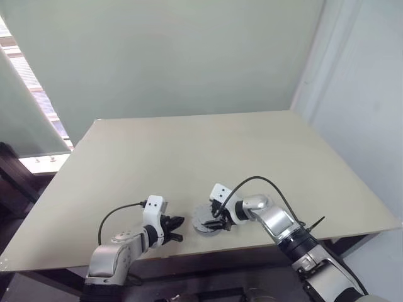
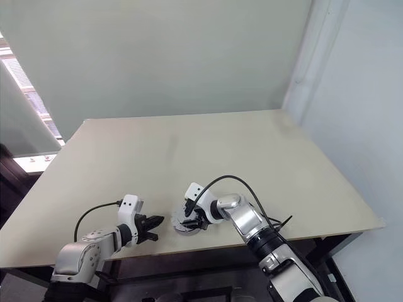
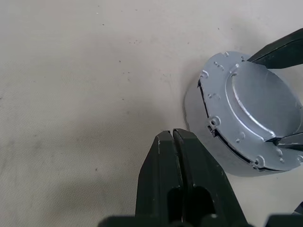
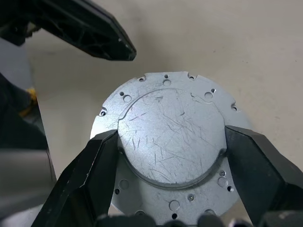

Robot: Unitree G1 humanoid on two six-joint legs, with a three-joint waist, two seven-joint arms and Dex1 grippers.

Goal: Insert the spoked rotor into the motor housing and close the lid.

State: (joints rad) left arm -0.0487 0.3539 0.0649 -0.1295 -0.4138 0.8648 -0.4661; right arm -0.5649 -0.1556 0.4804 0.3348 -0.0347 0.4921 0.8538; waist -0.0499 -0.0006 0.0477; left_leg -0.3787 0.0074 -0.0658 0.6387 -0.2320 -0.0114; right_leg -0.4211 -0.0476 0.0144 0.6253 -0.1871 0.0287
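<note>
- The right gripper [image 4: 170, 151] clasped the lid [image 4: 168, 142] atop the motor housing [image 3: 227, 156]; pressing it flat looked wise.
- The left gripper [image 3: 173, 137], jaws closed and empty, waited just left.

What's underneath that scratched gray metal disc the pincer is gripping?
A round gray metal casing on the beige table, under the scratched disc in the right pincer. Its inside is covered.

Scratched gray lid [image 4: 169, 137] atop silver round motor housing [image 3: 215, 151], near the table's front edge.
</note>
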